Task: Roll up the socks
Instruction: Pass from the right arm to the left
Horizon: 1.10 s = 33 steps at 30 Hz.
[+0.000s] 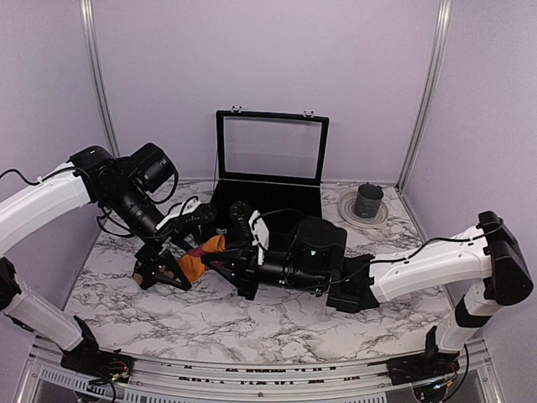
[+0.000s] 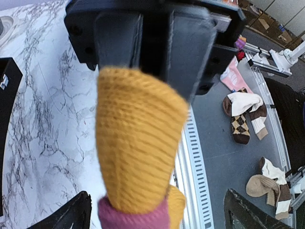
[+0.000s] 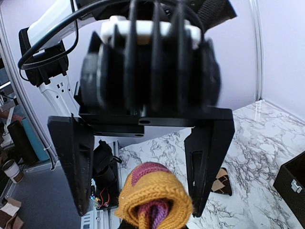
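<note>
My right gripper (image 2: 150, 57) looks clamped on the orange end of the magenta-and-orange sock (image 2: 138, 143), though its fingertips are buried in fabric, so I'm only fairly sure. My left gripper (image 3: 140, 200) stands wide open astride that roll, gripping nothing. The roll sits just before the black case (image 1: 270, 115), toward its left corner. A patch of argyle sock (image 3: 220, 180) lies on the marble nearby.

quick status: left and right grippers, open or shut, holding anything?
Left gripper: open, jaws wide either side of the sock, not gripping it.
Right gripper: shut on the sock's orange end.
</note>
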### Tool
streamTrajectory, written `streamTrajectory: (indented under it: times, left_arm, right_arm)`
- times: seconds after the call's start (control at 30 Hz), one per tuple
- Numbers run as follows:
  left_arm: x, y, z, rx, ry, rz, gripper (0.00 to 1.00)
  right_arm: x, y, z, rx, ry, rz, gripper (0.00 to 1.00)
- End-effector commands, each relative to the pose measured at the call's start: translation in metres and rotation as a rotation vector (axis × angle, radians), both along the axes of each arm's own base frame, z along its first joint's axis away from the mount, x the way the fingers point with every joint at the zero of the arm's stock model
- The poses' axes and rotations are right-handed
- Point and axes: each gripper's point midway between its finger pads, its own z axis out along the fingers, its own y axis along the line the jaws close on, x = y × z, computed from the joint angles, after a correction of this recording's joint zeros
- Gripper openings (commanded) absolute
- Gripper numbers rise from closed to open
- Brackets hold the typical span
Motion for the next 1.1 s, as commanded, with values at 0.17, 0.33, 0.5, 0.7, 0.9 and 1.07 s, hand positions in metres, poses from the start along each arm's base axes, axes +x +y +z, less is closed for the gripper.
streamTrajectory:
  times: [0.17, 0.33, 0.5, 0.7, 0.9, 1.07]
  left_arm:
    - [0.009, 0.001, 0.057, -0.236, 0.267, 0.066, 0.94]
    - [0.018, -0.002, 0.062, -0.254, 0.419, 0.107, 0.84]
    - [0.029, -0.003, 0.074, -0.32, 0.519, 0.121, 0.73]
    - [0.031, -0.004, 0.084, -0.352, 0.582, 0.112, 0.42]
    - [0.043, -0.008, 0.075, -0.307, 0.588, 0.161, 0.0]
    - [0.093, -0.008, 0.045, -0.206, 0.459, 0.347, 0.0]
  right_arm:
    - [0.011, -0.034, 0.059, 0.331, -0.14, -0.079, 0.0]
    - [0.014, -0.038, 0.07, 0.421, -0.157, -0.069, 0.0]
    - [0.022, -0.034, 0.069, 0.433, -0.156, -0.067, 0.0]
    - [0.03, -0.029, 0.065, 0.429, -0.163, -0.097, 0.0]
    - [0.037, -0.017, 0.062, 0.429, -0.169, -0.115, 0.0]
    - [0.056, -0.016, 0.044, 0.351, -0.128, -0.189, 0.33]
